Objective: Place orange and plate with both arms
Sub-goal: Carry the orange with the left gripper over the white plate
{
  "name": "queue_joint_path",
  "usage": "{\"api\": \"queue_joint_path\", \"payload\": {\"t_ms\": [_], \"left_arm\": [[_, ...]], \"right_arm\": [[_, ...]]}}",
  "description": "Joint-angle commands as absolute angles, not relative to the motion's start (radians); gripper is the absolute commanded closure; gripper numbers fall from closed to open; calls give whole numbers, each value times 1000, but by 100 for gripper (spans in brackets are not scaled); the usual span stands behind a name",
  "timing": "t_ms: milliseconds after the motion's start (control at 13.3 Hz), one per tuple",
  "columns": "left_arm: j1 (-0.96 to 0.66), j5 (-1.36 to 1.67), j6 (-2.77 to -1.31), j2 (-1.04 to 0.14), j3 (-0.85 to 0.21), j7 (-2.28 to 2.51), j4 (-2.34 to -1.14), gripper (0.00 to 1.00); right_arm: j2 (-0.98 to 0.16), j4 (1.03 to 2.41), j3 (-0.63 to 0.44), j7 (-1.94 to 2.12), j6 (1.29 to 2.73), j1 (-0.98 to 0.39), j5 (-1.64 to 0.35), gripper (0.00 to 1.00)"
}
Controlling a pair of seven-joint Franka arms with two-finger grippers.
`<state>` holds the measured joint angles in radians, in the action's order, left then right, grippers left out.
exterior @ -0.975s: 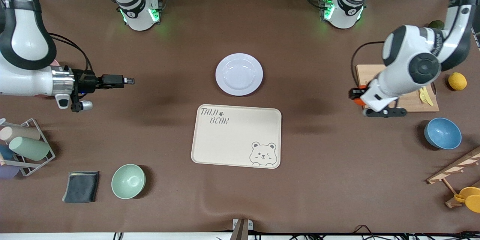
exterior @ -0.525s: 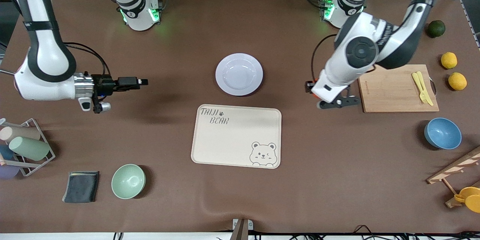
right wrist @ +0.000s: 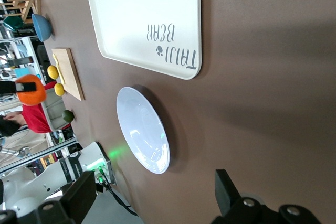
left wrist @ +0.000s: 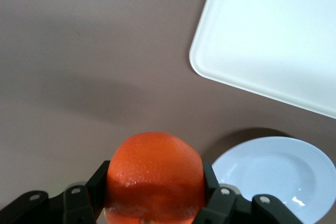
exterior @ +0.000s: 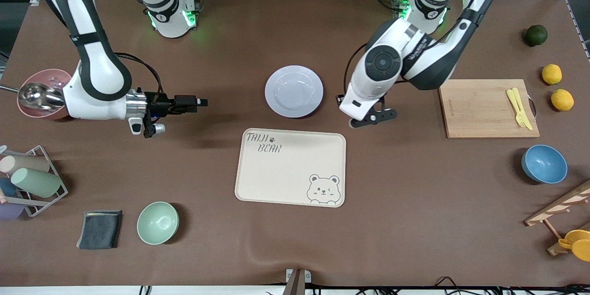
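Observation:
The pale lavender plate [exterior: 293, 91] lies on the brown table just farther from the front camera than the cream tray. It also shows in the left wrist view [left wrist: 278, 174] and the right wrist view [right wrist: 143, 129]. My left gripper [left wrist: 155, 182] is shut on the orange [left wrist: 155, 171] and holds it above the table beside the plate, toward the left arm's end. In the front view the left gripper [exterior: 342, 100] hides the orange. The orange shows far off in the right wrist view [right wrist: 30, 92]. My right gripper [exterior: 202, 101] is open and empty, level with the plate, toward the right arm's end.
The cream bear tray [exterior: 290, 167] lies mid-table. A cutting board [exterior: 479, 108] with yellow cutlery, two lemons [exterior: 551, 73], a dark green fruit [exterior: 536, 35] and a blue bowl [exterior: 544, 163] are toward the left arm's end. A mint bowl [exterior: 157, 222], a grey cloth [exterior: 99, 229] and a cup rack [exterior: 27, 179] are toward the right arm's end.
My left gripper has carried the orange from beside the cutting board to just beside the plate. My right gripper has moved toward the plate from the right arm's end.

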<state>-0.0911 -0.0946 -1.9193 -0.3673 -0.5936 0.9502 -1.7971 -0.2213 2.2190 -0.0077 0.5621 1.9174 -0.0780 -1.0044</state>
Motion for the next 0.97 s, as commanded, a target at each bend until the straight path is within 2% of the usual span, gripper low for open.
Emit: {"api": "queue_joint_path", "payload": {"t_ms": [0, 375, 600, 900], "left_arm": [[-156, -89, -1908, -417, -589, 1049, -1744, 100], [-267, -87, -1910, -521, -589, 1179, -1668, 100], [-363, -98, -1928, -641, -583, 1308, -1586, 100], [-406, -98, -2000, -693, -581, 1384, -1583, 100]], "right_arm": [[-251, 2235, -12, 633, 1928, -89, -1075, 0], [-265, 2237, -12, 634, 1956, -120, -1092, 0], [-268, 2241, -12, 661, 1985, -133, -1095, 0], [-287, 2261, -12, 733, 2008, -163, -1190, 0]]}}
